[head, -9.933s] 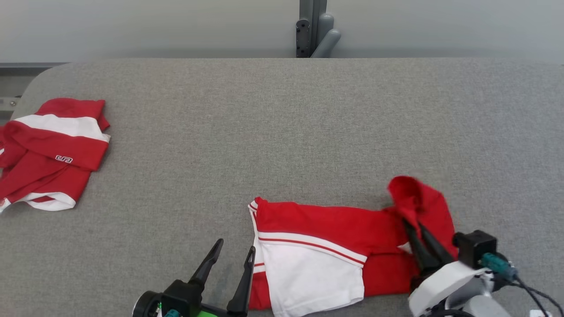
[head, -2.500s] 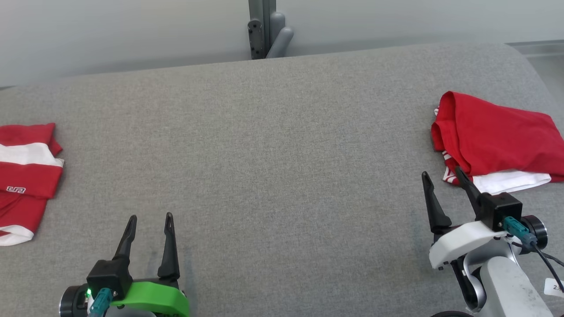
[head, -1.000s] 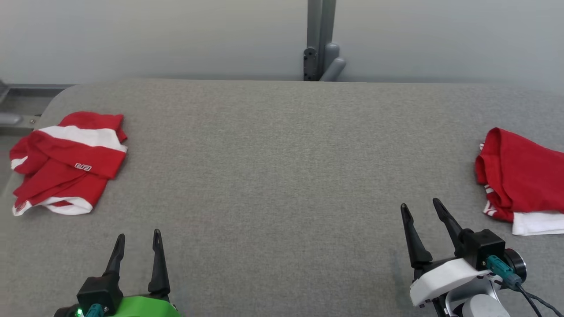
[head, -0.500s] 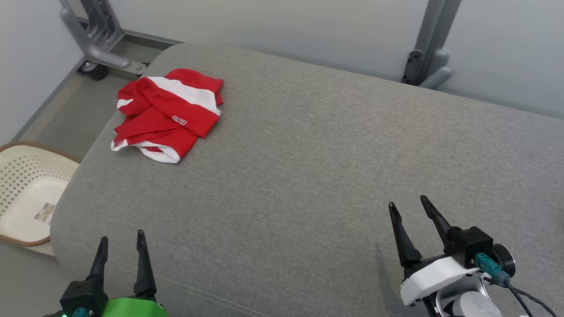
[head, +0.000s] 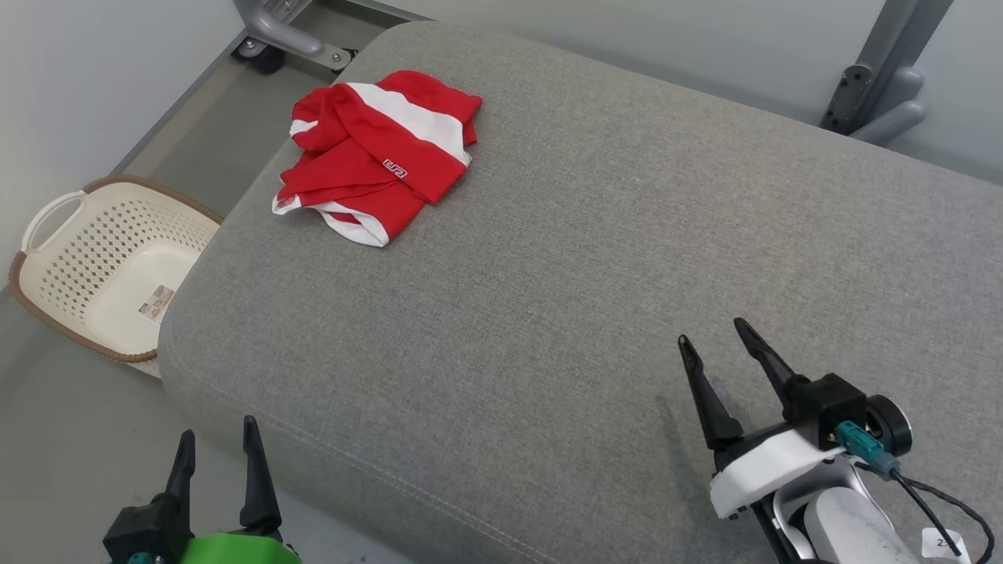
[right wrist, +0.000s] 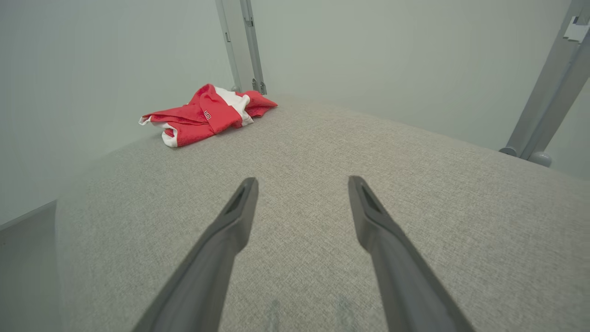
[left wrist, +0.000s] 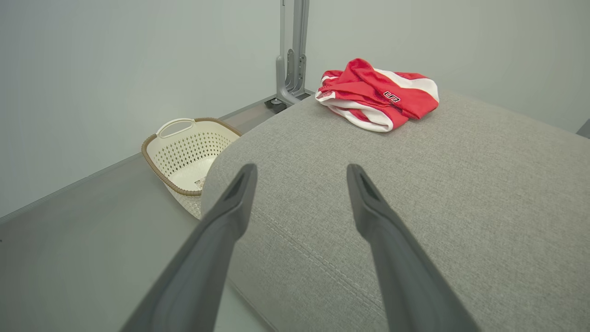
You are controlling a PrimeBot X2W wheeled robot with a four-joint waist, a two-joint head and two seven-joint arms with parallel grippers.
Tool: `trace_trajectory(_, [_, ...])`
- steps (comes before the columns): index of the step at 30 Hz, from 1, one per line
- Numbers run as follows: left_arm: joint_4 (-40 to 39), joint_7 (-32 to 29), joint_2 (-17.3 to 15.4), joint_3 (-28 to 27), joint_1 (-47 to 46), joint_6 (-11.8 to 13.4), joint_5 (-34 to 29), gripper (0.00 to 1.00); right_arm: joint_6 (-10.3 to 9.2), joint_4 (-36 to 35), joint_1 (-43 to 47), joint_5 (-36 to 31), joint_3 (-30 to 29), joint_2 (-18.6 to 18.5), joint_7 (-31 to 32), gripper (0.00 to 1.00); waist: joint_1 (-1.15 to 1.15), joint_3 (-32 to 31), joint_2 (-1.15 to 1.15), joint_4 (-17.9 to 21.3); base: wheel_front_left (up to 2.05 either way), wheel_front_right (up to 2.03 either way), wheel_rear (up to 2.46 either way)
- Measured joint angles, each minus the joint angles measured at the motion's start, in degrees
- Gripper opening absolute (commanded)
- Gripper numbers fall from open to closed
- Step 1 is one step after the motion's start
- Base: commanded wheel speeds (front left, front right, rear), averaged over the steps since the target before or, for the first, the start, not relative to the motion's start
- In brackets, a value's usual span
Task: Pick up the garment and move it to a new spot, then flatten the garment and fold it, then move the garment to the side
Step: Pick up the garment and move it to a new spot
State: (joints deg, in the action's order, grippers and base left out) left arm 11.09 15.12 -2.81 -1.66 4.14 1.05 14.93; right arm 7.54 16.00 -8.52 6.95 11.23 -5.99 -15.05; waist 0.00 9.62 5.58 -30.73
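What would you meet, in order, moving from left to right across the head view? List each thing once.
In order: cream basket → left end effector → red and white garment → right end effector → grey metal post.

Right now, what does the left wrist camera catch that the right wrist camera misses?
Left wrist view adds a cream basket on the floor beside the grey cushion. Right wrist view adds a slanted grey post. Both share the crumpled red-and-white garment on the cushion, beyond open fingers: the left gripper, the right gripper.
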Motion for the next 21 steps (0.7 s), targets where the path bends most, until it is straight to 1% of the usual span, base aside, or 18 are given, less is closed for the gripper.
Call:
trace_trajectory(4, [1.96, 0.00, 0.02, 0.56, -2.26, -1.20, 0.10, 1.00, -0.01, -1.31, 0.71, -0.37, -1.30, -0.52, 0.00, 1.00, 0.00, 0.56, 0.00, 0.35, 0.00, 0.00, 0.00])
trace_trajectory(9, [4.94, 0.00, 0.01, -1.81, -10.59, -3.63, 0.57, 1.00, -0.01, -3.37, -0.53, -0.82, -0.76, -3.01, 0.00, 1.00, 0.00, 2.27, 0.00, 2.67, 0.00, 0.00, 0.00])
trace_trajectory(13, [10.03, 0.01, -0.07, -3.97, -18.47, -5.94, -0.90, 1.00, -0.01, -4.86, -2.31, -0.88, -0.02, -4.92, 0.00, 1.00, 0.00, 5.01, 0.00, 4.60, 0.00, 0.00, 0.00])
trace_trajectory(16, [15.22, 0.01, -1.58, -5.05, -25.19, -7.40, -0.92, 1.00, -0.01, -6.27, -3.98, -0.87, 0.10, -6.60, 0.00, 1.00, 0.00, 7.70, 0.00, 6.33, 0.00, 0.00, 0.00])
trace_trajectory(21, [25.09, 0.00, -6.11, -5.93, -35.66, -8.33, 0.22, 1.00, -0.01, -8.89, -7.28, -0.73, 1.35, -8.98, 0.00, 1.00, 0.01, 12.57, 0.00, 9.42, 0.00, 0.00, 0.00])
